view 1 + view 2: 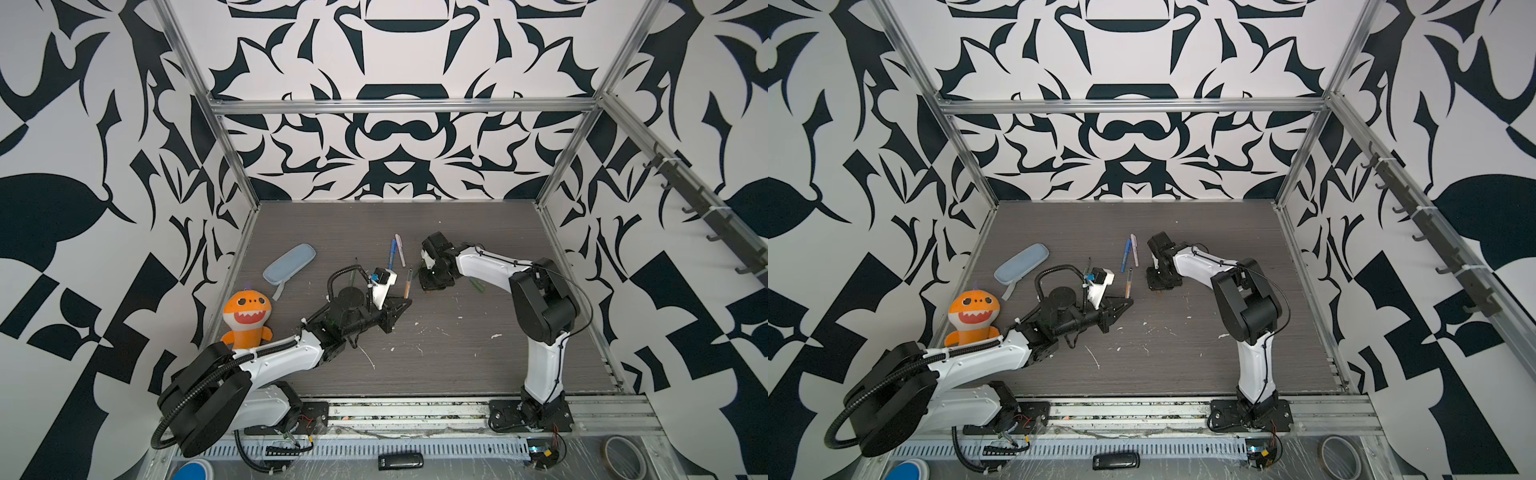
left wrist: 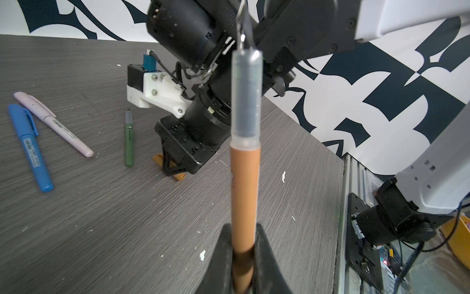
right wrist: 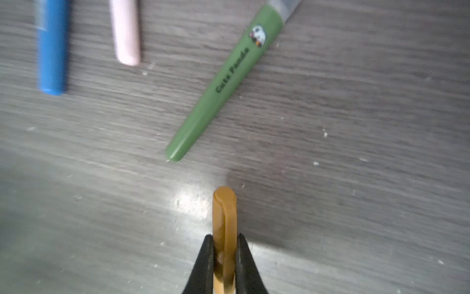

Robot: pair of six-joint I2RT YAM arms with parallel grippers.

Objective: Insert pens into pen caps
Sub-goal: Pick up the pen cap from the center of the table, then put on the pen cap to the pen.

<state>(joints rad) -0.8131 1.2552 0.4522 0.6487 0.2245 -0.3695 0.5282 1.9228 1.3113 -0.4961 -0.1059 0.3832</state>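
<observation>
Pairing: left gripper [image 2: 244, 239] pinches orange-brown pen [image 2: 244, 188], right gripper [image 3: 225, 244] pinches orange-brown cap [image 3: 224, 211] beside green pen [image 3: 221, 84]; next probably needs cap lifted, aligned tip-on.

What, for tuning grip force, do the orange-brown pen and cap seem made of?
The orange-brown pen looks like smooth matte plastic: evenly coloured barrel, frosted translucent front section. The orange-brown cap is likely plastic too, slightly glossy, with a moulded clip.
</observation>
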